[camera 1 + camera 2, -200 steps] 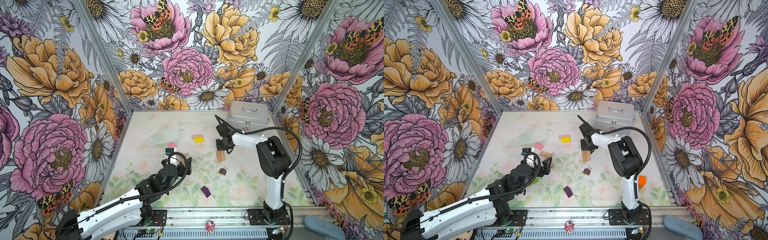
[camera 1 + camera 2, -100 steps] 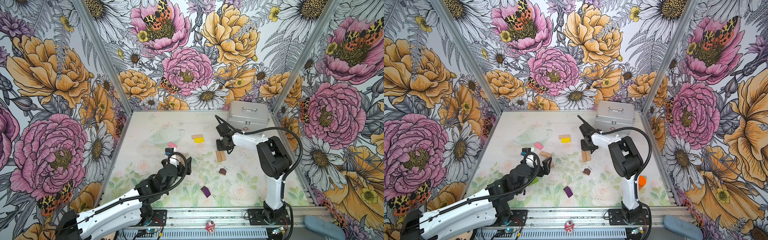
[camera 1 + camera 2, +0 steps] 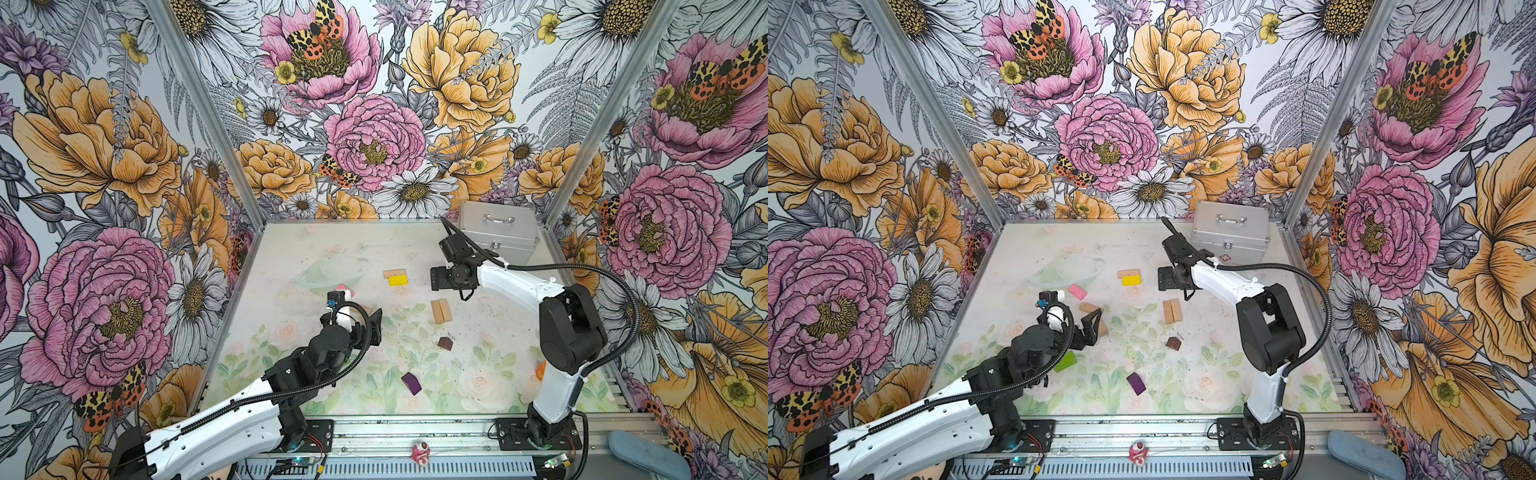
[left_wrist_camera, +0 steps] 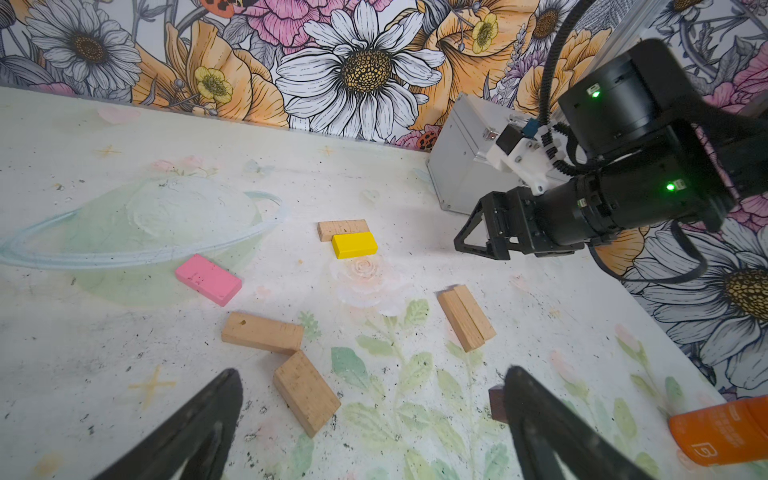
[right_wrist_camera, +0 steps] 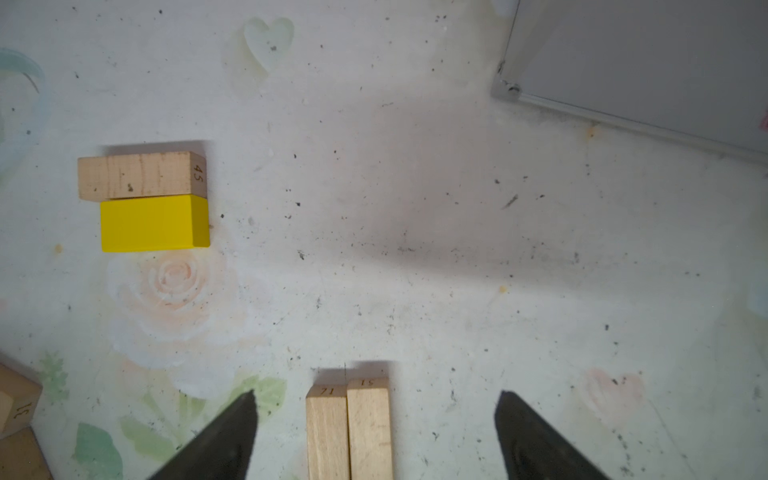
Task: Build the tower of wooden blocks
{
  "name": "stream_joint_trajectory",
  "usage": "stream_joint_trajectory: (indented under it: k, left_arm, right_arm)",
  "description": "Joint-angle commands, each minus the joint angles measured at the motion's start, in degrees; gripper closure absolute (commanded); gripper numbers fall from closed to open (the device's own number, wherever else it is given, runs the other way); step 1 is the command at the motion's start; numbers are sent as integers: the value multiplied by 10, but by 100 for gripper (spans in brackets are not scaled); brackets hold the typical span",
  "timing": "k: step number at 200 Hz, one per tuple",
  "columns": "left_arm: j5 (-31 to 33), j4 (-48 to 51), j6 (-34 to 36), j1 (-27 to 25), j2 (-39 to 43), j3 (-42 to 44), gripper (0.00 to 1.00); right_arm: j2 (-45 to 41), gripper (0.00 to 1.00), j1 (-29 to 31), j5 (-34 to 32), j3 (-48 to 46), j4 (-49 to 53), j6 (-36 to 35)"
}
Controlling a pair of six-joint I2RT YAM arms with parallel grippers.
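Near paired tan bricks [image 5: 349, 428], right fingers [image 5: 224, 440] wide apart; left fingers [image 4: 199, 424] apart, empty.

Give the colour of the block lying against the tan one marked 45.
Yellow block, clearest in the right wrist view.

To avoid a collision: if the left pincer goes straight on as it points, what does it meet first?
Probably the nearest tan block, which lies ahead of the open left pincer; depth is unclear.
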State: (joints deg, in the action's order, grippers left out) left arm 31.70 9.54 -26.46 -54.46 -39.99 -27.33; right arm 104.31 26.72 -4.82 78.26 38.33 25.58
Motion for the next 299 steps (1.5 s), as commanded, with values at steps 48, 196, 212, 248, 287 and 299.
stream_joint_trajectory:
  k: [48,196,212,248,287,299]
  left_arm:
    - [0,39,-26,-28,39,9,1]
    - [53,69,-40,-75,58,20,1]
    - [55,68,-37,-75,57,20,1]
    - [56,67,-34,-74,57,23,1]
    - [57,69,-31,-73,60,26,1]
    - [57,68,-28,-72,60,25,1]
  right_arm:
    - [-45,1,35,3,-91,-20,39]
    - [36,30,65,-6,-88,-33,42]
    - [45,36,65,-5,-82,-33,41]
    - [63,48,65,-5,-74,-32,42]
    - [69,61,57,-17,-74,-32,44]
    - [67,61,52,-19,-72,-32,43]
